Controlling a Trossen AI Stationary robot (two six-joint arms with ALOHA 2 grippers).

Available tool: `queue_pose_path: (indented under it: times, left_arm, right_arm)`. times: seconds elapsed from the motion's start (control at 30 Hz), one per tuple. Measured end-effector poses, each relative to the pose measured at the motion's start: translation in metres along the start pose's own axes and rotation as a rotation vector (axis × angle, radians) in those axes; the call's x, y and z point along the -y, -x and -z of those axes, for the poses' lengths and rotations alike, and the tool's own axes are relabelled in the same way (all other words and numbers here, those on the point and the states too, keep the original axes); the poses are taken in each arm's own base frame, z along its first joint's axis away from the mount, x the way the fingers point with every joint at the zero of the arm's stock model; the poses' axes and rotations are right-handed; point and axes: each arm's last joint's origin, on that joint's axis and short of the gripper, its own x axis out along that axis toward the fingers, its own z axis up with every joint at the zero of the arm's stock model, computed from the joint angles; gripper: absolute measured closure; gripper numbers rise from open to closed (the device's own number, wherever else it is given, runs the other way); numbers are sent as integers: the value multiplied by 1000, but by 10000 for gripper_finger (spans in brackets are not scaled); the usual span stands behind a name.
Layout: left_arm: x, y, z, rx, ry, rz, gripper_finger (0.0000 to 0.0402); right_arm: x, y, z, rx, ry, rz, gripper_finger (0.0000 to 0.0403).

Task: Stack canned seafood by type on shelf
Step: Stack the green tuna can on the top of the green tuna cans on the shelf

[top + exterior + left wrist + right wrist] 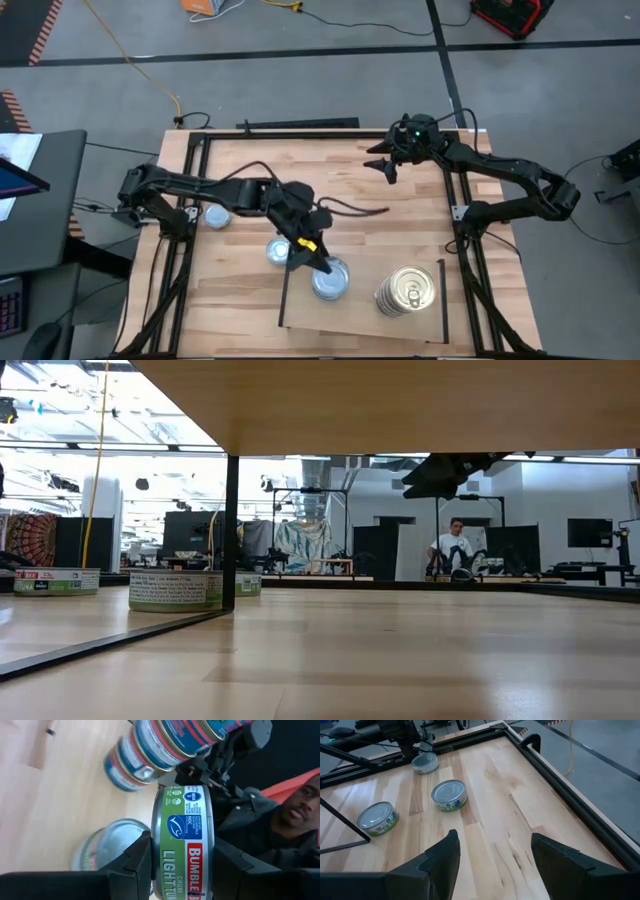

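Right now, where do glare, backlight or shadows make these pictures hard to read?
High view: even light, a shine on the gold-lidded stack. Low view: bright room lights behind, the shelf hides the top. Left wrist view: the tin in the left gripper blocks the middle. Right wrist view: even, no glare.

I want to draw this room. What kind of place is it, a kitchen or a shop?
Neither, probably a robot lab or workshop. Two robot arms are bolted to a wooden table, cables trail across a grey floor, and more equipment stands behind a seated person.
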Motion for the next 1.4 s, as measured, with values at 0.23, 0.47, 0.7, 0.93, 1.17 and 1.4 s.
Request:
queue_pose_path:
  times: [0.23,0.47,0.7,0.93,1.17,1.4]
  left_arm:
    - [0,-20,11,-62,19,10,266]
    - [-6,-24,9,-66,31,13,265]
    - [-14,-18,10,-106,80,-26,265]
    - [-19,-15,8,-116,139,-32,264]
    - [-23,-12,6,-108,164,-55,226]
    - [-27,-12,9,-133,187,-82,158]
  right_arm:
    - [0,0,0,-1,0,-1,133]
    - [-3,-1,0,-5,0,-11,133]
    - [-3,-1,0,-8,-1,-11,133]
    - [-3,-1,0,-8,0,-11,133]
    - [-3,-1,0,-8,-1,-11,133]
    - [-3,-1,0,-8,1,-12,133]
